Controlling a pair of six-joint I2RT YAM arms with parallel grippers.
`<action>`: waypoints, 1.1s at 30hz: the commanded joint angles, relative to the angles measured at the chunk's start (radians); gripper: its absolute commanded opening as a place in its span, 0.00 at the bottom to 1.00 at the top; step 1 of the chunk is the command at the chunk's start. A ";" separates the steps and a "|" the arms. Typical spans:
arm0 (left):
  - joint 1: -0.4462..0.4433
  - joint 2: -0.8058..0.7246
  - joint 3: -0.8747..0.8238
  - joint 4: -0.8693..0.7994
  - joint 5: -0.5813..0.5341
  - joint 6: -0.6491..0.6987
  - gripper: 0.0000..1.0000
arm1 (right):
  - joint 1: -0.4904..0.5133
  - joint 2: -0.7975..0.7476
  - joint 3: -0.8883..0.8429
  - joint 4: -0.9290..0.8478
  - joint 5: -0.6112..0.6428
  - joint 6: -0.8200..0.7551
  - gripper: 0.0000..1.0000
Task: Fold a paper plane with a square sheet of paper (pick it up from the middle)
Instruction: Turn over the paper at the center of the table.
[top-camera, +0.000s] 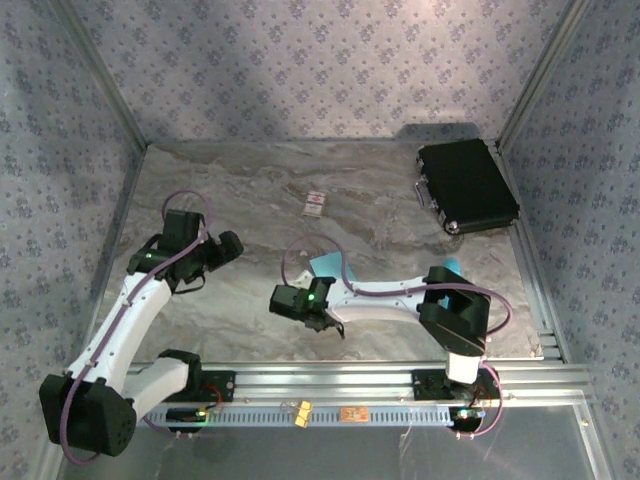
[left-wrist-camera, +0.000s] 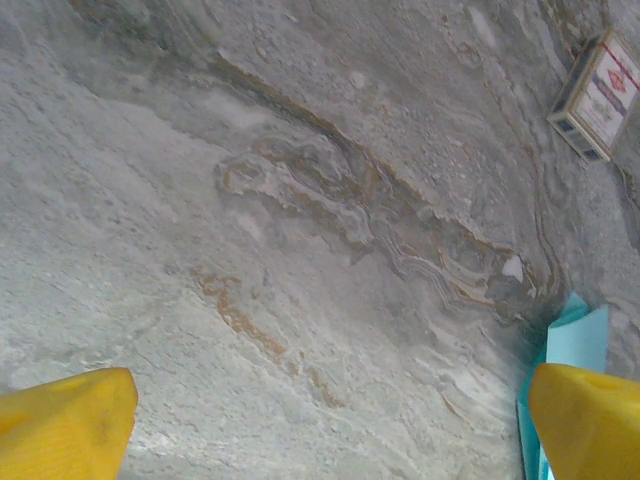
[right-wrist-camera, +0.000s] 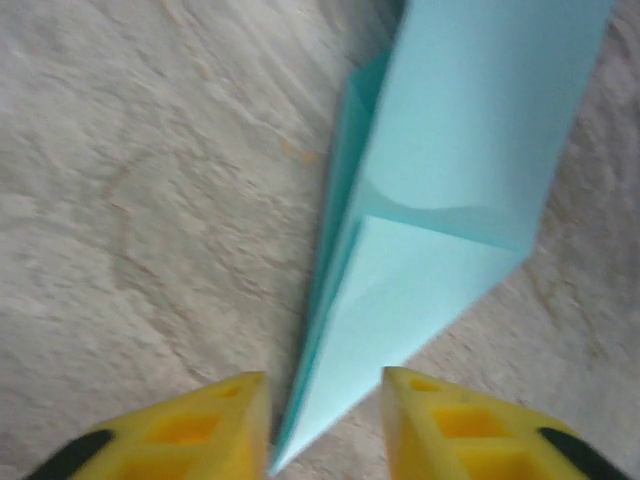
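Note:
The paper plane lies on the marble table, a light-blue, creased dart folded from the square sheet of paper. In the right wrist view the paper plane narrows to a sharp tip that reaches down between my right gripper's yellow fingers. My right gripper is open, with a gap on each side of the tip. From above, the right gripper sits just in front of the plane. My left gripper hovers to the left. The left gripper is wide open over bare table, and the plane's edge shows by its right finger.
A black case lies at the back right. A small white card with red marks rests behind the plane, the same card showing at top right of the left wrist view. A metal rail runs along the near edge.

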 joint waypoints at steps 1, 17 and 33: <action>0.004 -0.014 -0.018 0.015 0.071 0.002 1.00 | -0.012 -0.082 -0.070 0.111 -0.047 0.024 0.46; 0.000 0.003 -0.061 0.160 0.272 0.023 1.00 | -0.303 -0.374 -0.460 0.650 -0.306 0.321 0.41; -0.011 0.030 -0.090 0.207 0.331 0.003 1.00 | -0.389 -0.404 -0.677 1.030 -0.401 0.450 0.34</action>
